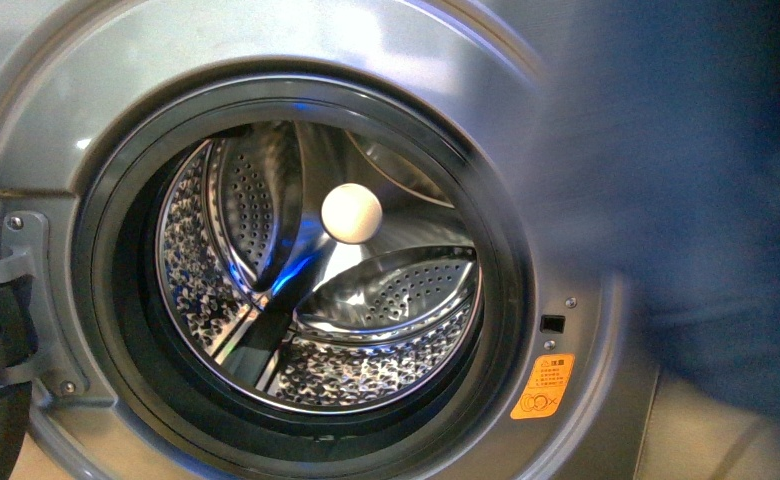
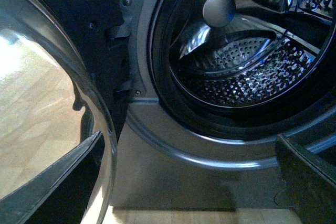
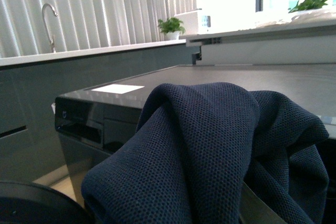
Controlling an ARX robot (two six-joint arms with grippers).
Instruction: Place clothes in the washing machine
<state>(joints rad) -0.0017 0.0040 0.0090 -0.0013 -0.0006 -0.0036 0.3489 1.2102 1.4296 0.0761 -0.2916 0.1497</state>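
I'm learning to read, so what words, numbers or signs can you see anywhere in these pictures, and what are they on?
The orange-yellow warning sticker on the silver-grey metal washing machine, lower right of its round opening: a triangle sign and round symbols, but the writing is too small to read.
The dark blue knitted cloth: no writing shows.
Nothing else readable in any view.

The round opening of the washing machine stood unobstructed, and the perforated drum behind it held only a pale round knob at its back wall. The door was swung fully out on the hinge side, bounding the approach from the left. On the right, the blurred dark clothes filled the space up to the gasket rim.
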